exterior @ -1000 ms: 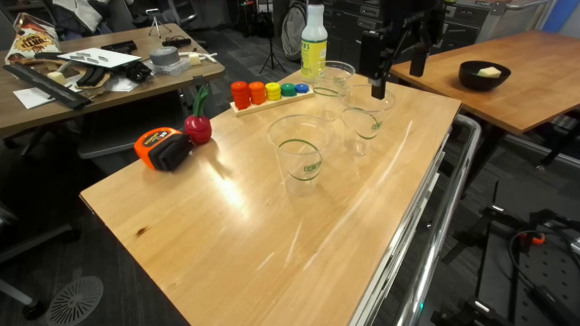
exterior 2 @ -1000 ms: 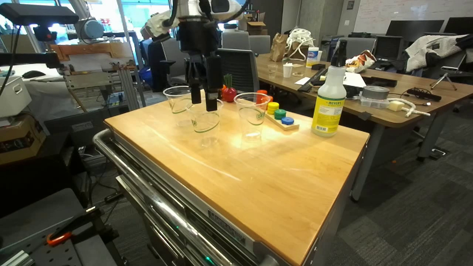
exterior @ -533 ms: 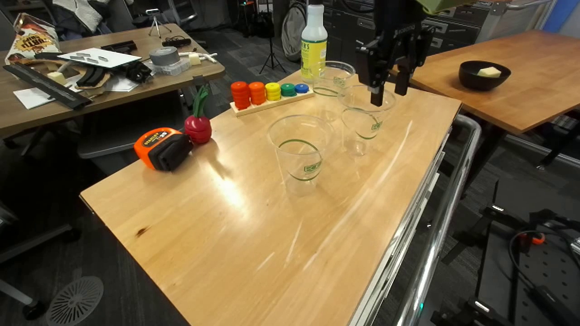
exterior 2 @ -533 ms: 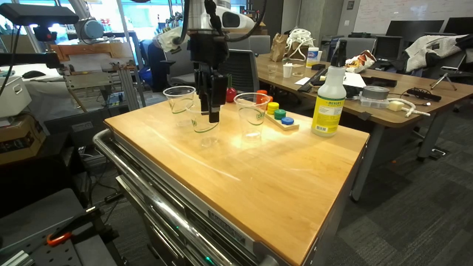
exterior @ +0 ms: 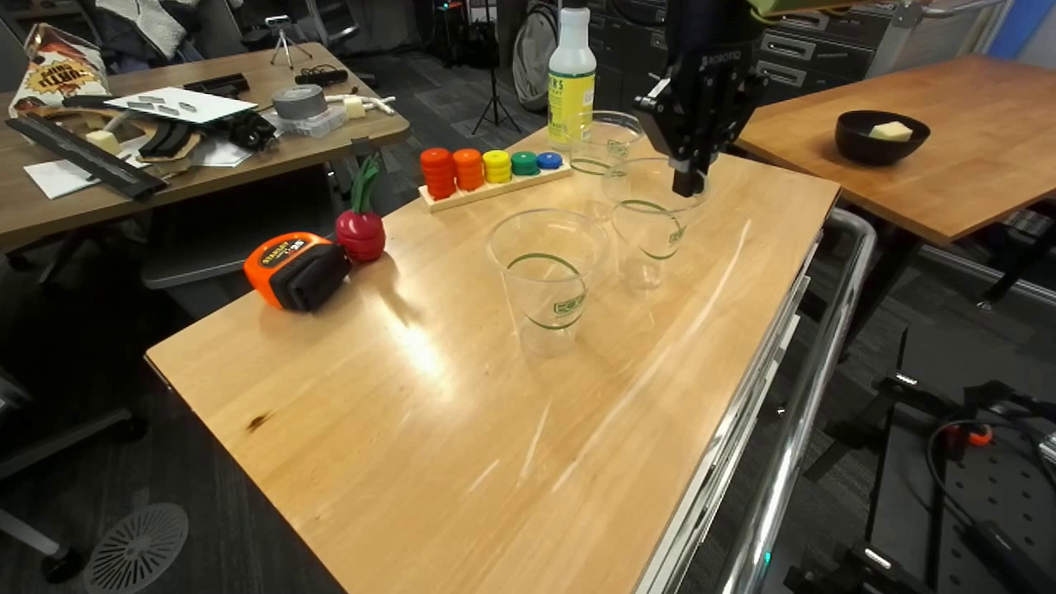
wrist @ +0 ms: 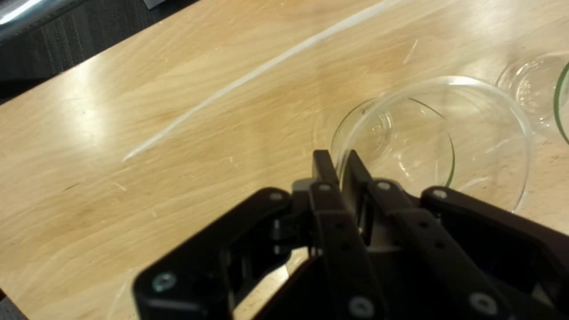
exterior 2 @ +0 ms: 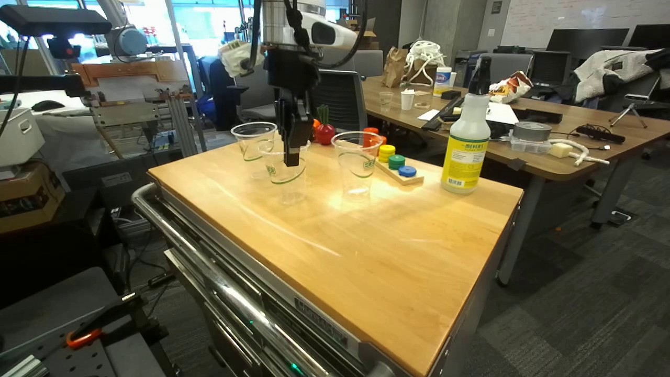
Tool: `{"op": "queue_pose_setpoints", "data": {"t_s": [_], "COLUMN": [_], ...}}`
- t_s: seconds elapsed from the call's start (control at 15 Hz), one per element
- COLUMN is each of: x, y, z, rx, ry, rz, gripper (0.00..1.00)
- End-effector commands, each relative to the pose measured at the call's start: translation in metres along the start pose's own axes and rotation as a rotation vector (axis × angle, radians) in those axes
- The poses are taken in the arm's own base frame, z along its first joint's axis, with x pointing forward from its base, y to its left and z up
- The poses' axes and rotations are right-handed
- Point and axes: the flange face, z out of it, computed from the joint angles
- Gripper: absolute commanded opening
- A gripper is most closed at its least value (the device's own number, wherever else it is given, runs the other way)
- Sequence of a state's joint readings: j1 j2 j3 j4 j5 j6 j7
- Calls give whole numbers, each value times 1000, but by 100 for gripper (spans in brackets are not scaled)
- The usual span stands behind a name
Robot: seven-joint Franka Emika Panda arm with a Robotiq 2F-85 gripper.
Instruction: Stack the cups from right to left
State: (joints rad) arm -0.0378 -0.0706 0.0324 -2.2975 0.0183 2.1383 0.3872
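Observation:
Three clear tumblers with green print are the cups. My gripper [exterior: 690, 183] has come down on the rim of the middle cup [exterior: 646, 239]. In the wrist view the gripper's fingertips [wrist: 323, 162] pinch that cup's wall, one outside and one inside. Its base rests on the table. Another cup [exterior: 549, 285] stands upright and apart, far from the bottle; the same cup [exterior 2: 255, 152] shows in an exterior view. Close to the coloured rings stands the third cup [exterior 2: 357, 170]. Part of a neighbouring cup [wrist: 540, 89] shows at the wrist view's right edge.
A spray bottle [exterior 2: 465, 152] and a wooden base with coloured rings [exterior: 495, 177] stand on the wooden table [exterior: 462, 462]. An orange tape measure [exterior: 297, 272] and a toy radish [exterior: 360, 233] are near one edge. A metal rail [exterior: 792, 462] runs alongside.
The gripper has come down to the middle cup, and its fingers have shut on the rim. That cup has shifted slightly; the two others have stayed in place.

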Motion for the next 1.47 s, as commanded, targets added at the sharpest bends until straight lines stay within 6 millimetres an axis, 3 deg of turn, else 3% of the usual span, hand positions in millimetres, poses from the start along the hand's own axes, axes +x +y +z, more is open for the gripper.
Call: {"op": "queue_pose_setpoints", "data": {"t_s": [0.0,0.2,0.4,0.73,0.93,1.13,1.4], "x": [0,-7,-16,-31,-28,-11,24], "y": [-2,0,4,8,5,3,7], "z": [1,-8,-30,-98,-141,-168,-174], "rx": [21,63,90,163,204,233,268], "ry": [-20,-48,-86,-80,-3,122,250], "rz": [-2,8,29,52,62,102,200], "gripper": [7,6,7,7,7,5,5]}}
